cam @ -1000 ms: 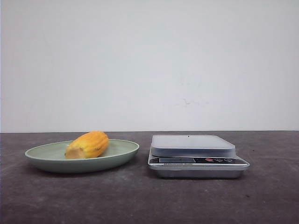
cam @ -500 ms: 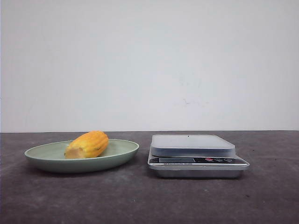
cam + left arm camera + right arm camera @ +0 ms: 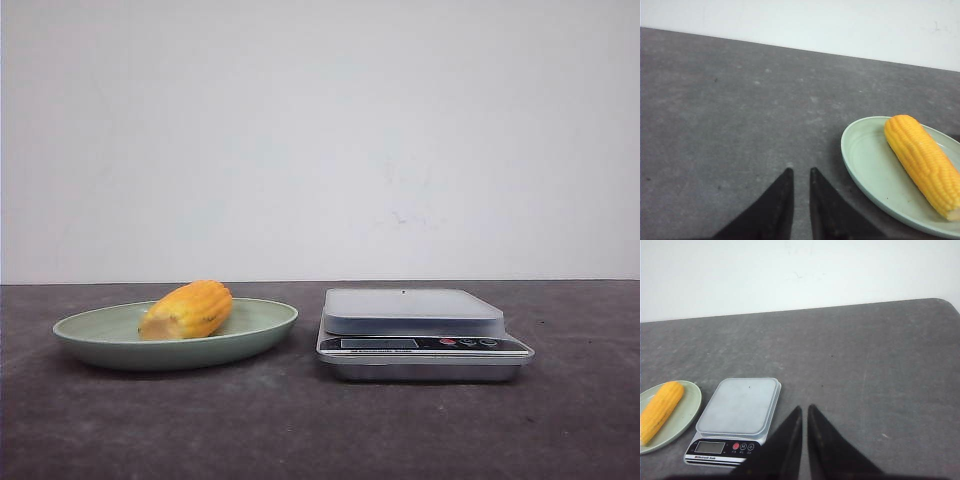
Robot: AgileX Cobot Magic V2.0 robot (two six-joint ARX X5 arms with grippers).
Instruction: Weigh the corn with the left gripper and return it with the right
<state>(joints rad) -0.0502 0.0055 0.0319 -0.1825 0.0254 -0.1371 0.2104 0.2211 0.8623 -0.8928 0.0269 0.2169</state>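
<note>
We're at step one, nothing picked yet. The corn (image 3: pixel 187 310) lies on its side in the pale green plate (image 3: pixel 262 328), just left of the kitchen scale (image 3: pixel 420 335), whose platform is bare. Left gripper (image 3: pixel 800 175) hangs over the table short of the plate, fingers nearly together, holding nothing. Right gripper (image 3: pixel 804 410) likewise narrow and unloaded, beside the scale. Next, as we judge it: spread the left claw, reach across to the cob, grip across its width.
</note>
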